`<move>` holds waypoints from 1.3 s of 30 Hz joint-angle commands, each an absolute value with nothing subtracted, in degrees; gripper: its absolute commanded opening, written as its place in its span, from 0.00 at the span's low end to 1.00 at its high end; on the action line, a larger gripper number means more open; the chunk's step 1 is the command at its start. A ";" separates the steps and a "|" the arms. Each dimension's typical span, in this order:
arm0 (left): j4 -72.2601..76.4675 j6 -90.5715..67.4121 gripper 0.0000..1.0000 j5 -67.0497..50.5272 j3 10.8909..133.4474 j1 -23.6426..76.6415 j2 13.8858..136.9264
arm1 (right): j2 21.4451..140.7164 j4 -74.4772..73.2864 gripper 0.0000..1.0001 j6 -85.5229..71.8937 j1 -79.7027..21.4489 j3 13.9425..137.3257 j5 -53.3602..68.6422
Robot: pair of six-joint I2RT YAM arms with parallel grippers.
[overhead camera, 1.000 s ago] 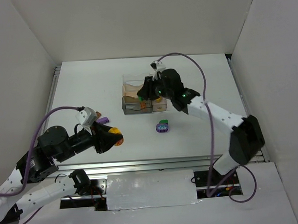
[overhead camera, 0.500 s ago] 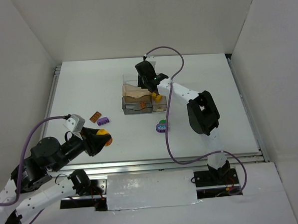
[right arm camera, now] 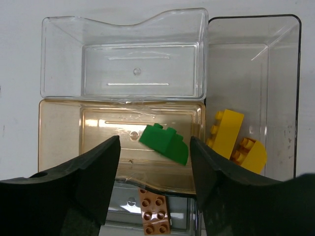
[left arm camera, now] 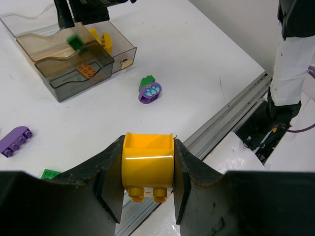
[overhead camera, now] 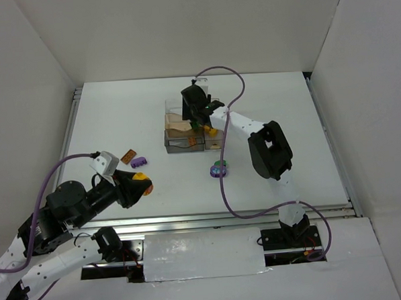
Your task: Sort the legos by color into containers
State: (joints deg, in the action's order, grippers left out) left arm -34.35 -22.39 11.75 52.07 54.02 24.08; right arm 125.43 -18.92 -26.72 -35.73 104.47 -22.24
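At far left, clamps a yellow brick [left arm camera: 147,158] between the pads of the left hand [overhead camera: 138,184], drawn back a little toward its base since a second ago, hovering off the worktop [overhead camera: 104,115] and well apart from the bins. Leaves in plain sight, just beyond that hand, an orange-brown brick [overhead camera: 128,156] and a purple brick [overhead camera: 139,161], loose and near each other, with a small green one [left arm camera: 49,173] peeping past the finger in the left wrist view. Further right, at the cluster of bins [overhead camera: 181,144], shows the real change: no green visible there from above half a second ago, now a green brick [right arm camera: 165,142] over the floor of the tan bin [right arm camera: 64,147]. Smears it in the left wrist view, so probably catches it dropping or only just landed. Spreads the jaws of the right hand [overhead camera: 198,113] wide on either side of it, gripping nothing. Means, most likely, one green as good as sorted, alongside two yellow pieces [right arm camera: 229,132] in the grey bin [right arm camera: 256,59] and an orange-brown one [right arm camera: 154,214] in the darker bin [right arm camera: 123,216] next to the tan. Rightmost, leaves the rounded purple piece [overhead camera: 219,168] on the worktop, apart from the bins. Calls next, probably, for carrying the held yellow across to the grey bin, then fetching the loose bricks.
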 commanded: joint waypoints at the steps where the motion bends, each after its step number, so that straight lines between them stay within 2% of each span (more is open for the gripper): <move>1: -32.17 -21.09 0.00 11.87 52.21 53.96 24.17 | 125.77 -18.63 0.68 -26.10 -35.77 106.52 -21.80; 3: -32.08 -21.18 0.00 11.60 52.21 53.96 24.43 | 124.72 -18.28 0.75 -26.02 -35.86 105.91 -20.92; 8: -31.64 -23.10 0.00 12.74 52.73 53.96 24.96 | 117.37 -15.74 0.76 -25.84 -35.77 100.58 -15.84; 10: -30.42 -25.21 0.00 13.88 53.08 53.88 25.22 | 112.18 -10.33 0.75 -23.22 -35.77 95.31 -4.97; 11: -29.80 -27.75 0.00 13.63 53.78 53.88 26.01 | 105.88 -7.85 0.75 -22.42 -35.77 88.05 -0.75; 12: -29.01 -29.08 0.00 13.19 54.05 53.88 26.45 | 102.60 -2.78 0.75 -21.80 -35.51 84.50 8.61; 15: -24.97 -33.55 0.00 10.03 55.97 53.88 29.43 | 92.13 3.24 0.76 -20.30 -34.72 72.18 26.13; 16: -23.13 -34.36 0.00 9.24 56.77 53.88 30.23 | 88.02 6.04 0.76 -20.13 -34.72 67.63 37.24; 18: -20.93 -34.98 0.00 5.38 58.70 53.88 31.89 | 82.13 12.87 0.77 -23.09 -35.59 60.43 47.93; 20: -17.60 -35.42 0.00 2.48 60.11 53.79 33.13 | 78.42 17.99 0.78 -26.00 -36.47 56.10 52.01; 23: -14.95 -35.59 0.00 -0.69 62.48 53.79 35.67 | 70.94 27.57 0.88 -32.15 -38.32 49.24 56.32; 26: -13.28 -36.12 0.00 -5.35 62.93 53.70 38.40 | 65.84 38.22 0.91 -39.10 -39.81 45.62 59.66; 36: -7.03 -37.88 0.00 -10.72 59.15 53.61 41.13 | 61.35 37.97 0.92 -41.04 -45.35 47.72 56.26; 39: -5.98 -37.79 0.00 -12.30 58.54 53.61 41.75 | 61.70 37.88 0.88 -42.35 -45.53 48.25 53.70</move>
